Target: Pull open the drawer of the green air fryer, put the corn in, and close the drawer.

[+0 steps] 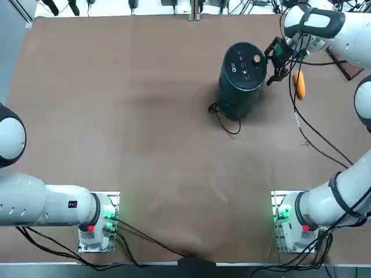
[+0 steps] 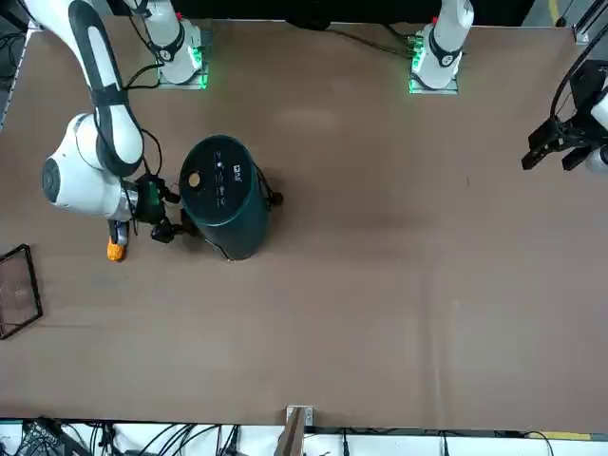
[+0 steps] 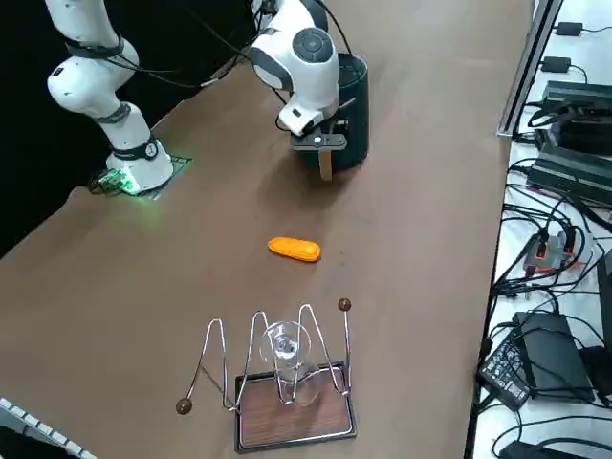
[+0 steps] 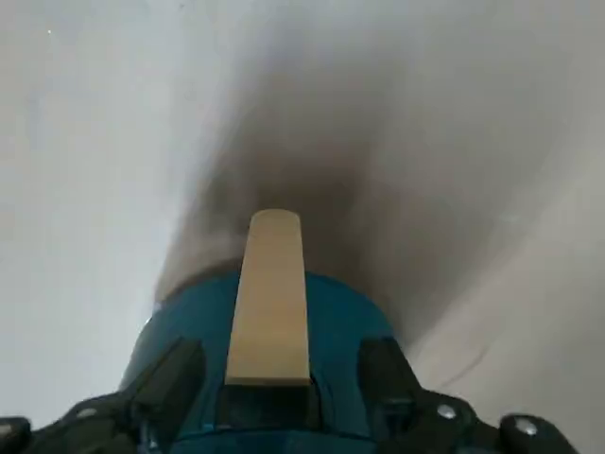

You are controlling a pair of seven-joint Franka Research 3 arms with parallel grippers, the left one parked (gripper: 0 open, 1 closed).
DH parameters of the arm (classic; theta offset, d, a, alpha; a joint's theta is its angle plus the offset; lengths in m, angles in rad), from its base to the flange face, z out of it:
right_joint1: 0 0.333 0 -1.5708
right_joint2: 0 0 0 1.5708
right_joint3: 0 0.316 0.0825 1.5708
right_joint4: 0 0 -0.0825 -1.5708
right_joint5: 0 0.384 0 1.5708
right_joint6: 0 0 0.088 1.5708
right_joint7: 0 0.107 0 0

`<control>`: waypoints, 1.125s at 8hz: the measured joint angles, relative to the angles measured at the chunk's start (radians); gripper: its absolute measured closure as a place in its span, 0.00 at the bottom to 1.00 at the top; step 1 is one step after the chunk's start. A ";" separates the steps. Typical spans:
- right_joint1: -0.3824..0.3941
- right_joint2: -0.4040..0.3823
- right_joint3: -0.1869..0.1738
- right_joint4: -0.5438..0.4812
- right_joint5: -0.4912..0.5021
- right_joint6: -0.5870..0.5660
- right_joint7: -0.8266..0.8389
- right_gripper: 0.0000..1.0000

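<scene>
my right pincer (image 4: 272, 378) is spread wide, one finger on each side of the tan handle (image 4: 271, 298) of the drawer (image 4: 269, 326), not pressing it. one green air fryer (image 1: 242, 76), one corn (image 1: 299, 83) on the bench (image 1: 127, 116) just beside me, well in from the bench edge.

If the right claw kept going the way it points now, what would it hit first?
Probably the tan handle on the tall dark green air fryer; the right claw already straddles it, though depth is unclear.
</scene>
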 joint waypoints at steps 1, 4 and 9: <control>0.001 0.000 0.000 -0.001 0.001 0.000 0.000 0.03; 0.015 0.003 0.002 -0.006 0.002 0.012 0.002 0.11; 0.018 0.009 0.001 -0.004 0.010 0.032 0.004 0.53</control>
